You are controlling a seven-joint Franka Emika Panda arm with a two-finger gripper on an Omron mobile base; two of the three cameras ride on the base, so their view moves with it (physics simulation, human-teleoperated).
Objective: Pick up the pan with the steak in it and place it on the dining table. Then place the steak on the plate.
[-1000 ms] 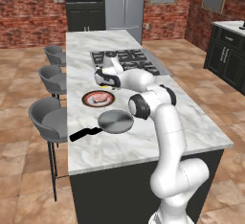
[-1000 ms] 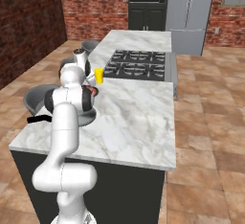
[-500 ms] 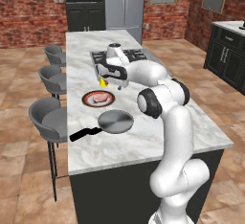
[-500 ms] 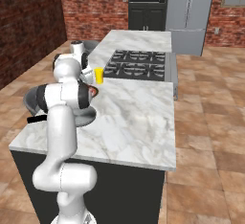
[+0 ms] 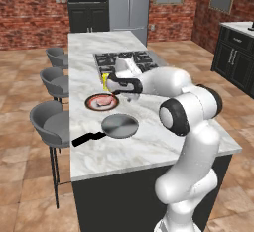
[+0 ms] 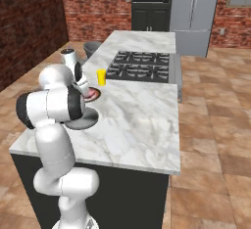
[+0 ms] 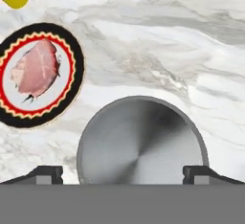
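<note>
The white arm bends over the marble tabletop (image 5: 149, 142), its end effector (image 7: 122, 173) spread apart above the round grey metal pan (image 7: 142, 140), apparently empty; beside the pan, the pink steak (image 7: 35, 68) lies on the red-rimmed plate (image 7: 71, 82).

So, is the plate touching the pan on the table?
Apart. In the hand view, a strip of white marble separates the plate from the pan; the left base view also shows a gap between them.

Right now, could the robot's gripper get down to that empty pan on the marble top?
Probably yes. The gripper is open above the pan, with nothing between them. The steak lies on the plate beside it, out of the way.
</note>
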